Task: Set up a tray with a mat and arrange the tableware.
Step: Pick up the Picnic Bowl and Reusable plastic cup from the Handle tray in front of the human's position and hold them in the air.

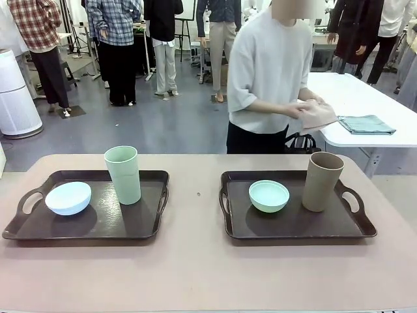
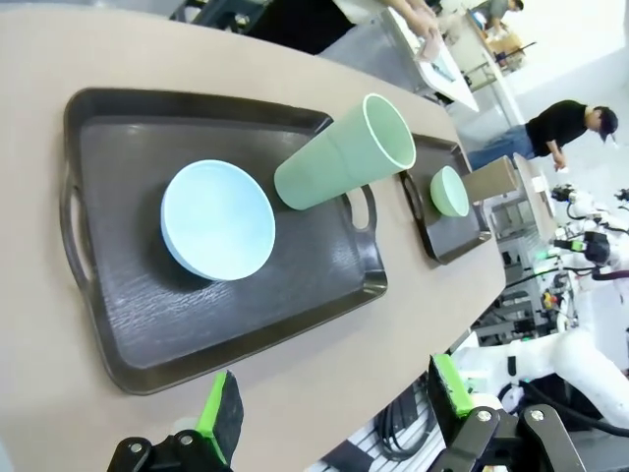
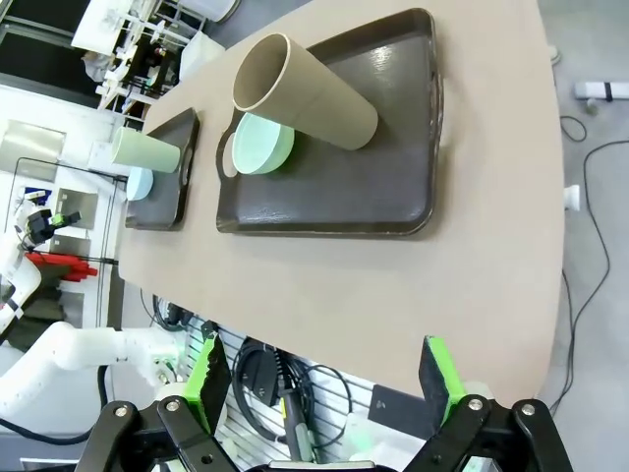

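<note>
I see left gripper (image 2: 334, 393) released | right gripper (image 3: 322, 366) released | tall tan matte cup (image 1: 322, 181), round mint-green bowl (image 1: 268, 195) share dark handled tray (image 1: 293, 225)

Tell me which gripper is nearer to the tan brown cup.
Right. The right gripper hovers by the table edge facing the tray that holds the tan brown cup; the left gripper faces the other tray, that cup far beyond it.

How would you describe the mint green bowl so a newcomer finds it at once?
The beige table holds a left tray and a right tray, both dark. On the right tray, the mint green bowl sits beside a tall tan cup. It is low and round; the pale blue bowl is on the left tray.
</note>
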Robot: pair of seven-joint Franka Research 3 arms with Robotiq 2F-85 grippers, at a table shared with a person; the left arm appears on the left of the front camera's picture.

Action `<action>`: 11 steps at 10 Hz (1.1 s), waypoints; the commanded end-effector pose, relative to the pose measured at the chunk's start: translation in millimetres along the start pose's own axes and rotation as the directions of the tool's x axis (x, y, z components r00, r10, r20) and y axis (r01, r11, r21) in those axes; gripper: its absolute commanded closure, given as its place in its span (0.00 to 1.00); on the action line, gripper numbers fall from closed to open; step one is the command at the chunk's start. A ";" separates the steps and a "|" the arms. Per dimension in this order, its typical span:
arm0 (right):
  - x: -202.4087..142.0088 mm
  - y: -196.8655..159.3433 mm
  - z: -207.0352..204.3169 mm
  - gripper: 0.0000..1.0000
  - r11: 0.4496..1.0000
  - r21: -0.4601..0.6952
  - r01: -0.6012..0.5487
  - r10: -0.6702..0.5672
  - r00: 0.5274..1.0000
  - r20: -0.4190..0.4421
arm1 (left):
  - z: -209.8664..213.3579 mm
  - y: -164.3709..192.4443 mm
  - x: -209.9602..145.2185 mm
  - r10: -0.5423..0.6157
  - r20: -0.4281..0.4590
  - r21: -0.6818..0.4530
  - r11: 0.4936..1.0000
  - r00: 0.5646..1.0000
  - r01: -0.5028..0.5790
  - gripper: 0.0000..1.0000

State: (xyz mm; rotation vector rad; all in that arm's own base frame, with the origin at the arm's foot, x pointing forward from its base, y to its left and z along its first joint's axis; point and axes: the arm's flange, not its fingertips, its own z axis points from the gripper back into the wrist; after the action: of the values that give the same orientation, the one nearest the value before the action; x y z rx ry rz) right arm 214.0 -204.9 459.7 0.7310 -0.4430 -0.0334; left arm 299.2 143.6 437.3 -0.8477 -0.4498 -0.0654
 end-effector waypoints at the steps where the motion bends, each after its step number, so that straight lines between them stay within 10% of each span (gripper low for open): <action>1: 0.5 1.0 -0.9 0.00 1.000 0.016 -0.007 0.008 1.000 -0.002 | -1.2 1.1 2.3 -0.010 0.009 -0.013 1.000 1.000 0.010 0.00; 11: 0.5 1.0 -0.9 0.00 1.000 0.016 -0.007 0.008 1.000 -0.002 | -1.2 1.1 2.3 -0.010 0.009 -0.013 1.000 1.000 0.010 0.00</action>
State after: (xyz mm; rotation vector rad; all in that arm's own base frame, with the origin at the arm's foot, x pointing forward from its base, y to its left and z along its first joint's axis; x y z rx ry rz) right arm 213.6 -203.5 461.0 0.7263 -0.4388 -0.0337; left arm 300.6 141.3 437.5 -0.8439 -0.4457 -0.0576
